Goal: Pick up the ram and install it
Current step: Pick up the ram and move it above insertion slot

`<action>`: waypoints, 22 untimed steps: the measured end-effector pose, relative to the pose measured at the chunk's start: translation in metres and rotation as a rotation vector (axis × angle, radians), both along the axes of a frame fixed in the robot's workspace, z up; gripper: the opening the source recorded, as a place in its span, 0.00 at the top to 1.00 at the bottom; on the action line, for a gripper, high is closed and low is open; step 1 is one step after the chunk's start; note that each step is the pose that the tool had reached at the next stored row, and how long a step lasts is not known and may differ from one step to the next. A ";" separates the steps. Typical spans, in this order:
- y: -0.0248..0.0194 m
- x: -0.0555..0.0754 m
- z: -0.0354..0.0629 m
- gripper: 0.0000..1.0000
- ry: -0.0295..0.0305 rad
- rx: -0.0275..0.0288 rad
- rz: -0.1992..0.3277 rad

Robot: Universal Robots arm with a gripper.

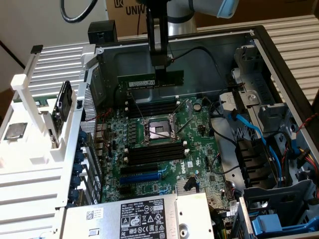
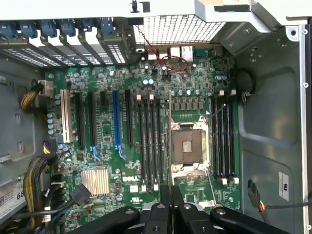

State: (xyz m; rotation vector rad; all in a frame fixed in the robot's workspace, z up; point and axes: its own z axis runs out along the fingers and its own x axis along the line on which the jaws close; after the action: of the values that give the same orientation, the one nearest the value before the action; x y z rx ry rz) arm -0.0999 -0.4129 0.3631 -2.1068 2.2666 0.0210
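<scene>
Saw open PC case (image 1: 199, 55) w/ mobo (image 1: 199, 144) flat inside. Found gripper (image 1: 161, 79) jaws clamped mid-length on ram (image 1: 137, 80), held level, clear above memory slots (image 1: 152, 107), not seated. Judged ram light, stiff, fragile: best pinched on faces, off contacts. Looked dark green w/ white label strip.
</scene>
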 end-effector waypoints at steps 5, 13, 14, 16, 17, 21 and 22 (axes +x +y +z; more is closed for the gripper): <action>0.0025 0.001 -0.0128 0.88 0.0001 -0.0002 0.000; 0.0055 0.001 -0.0228 0.88 0.0000 -0.0279 0.000; 0.0055 0.001 -0.0241 0.88 0.0001 -0.0295 0.000; 0.0055 0.001 -0.0275 0.88 0.0001 -0.0296 0.000; 0.0055 0.001 -0.0294 0.88 0.0001 -0.0297 0.000; 0.0055 0.001 -0.0385 0.88 0.0000 -0.0297 0.000; 0.0055 0.001 -0.0404 0.88 0.0000 -0.0296 0.000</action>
State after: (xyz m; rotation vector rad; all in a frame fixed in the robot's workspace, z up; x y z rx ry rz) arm -0.0990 -0.4074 0.3228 -2.1211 2.2809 -0.0126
